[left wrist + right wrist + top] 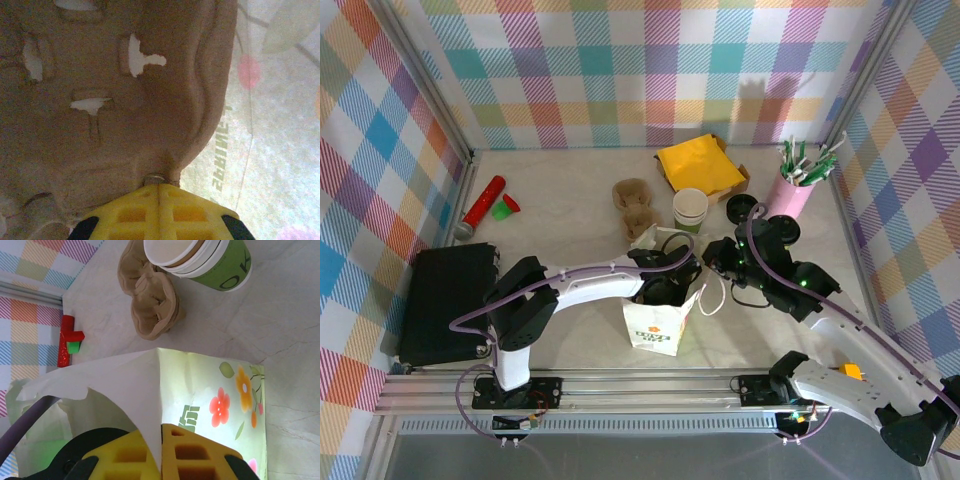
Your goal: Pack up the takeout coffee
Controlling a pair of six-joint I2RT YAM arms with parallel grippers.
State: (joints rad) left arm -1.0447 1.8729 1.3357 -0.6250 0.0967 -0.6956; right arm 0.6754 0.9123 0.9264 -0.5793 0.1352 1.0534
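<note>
Left gripper (159, 186) pinching brown carrier (100, 125) (bag-hidden from above), right gripper (161, 427) clamping white bag (195, 382) rim.

The letters "OK" stand on the lidless cup's (220, 265) green band

Top view was bright and even, pretty sharp, with soft shadows on the back wall (620, 70). Left wrist shot was dim, brownish and mushy up close. Right wrist had light glowing through the white paper bag (200, 385).
</note>
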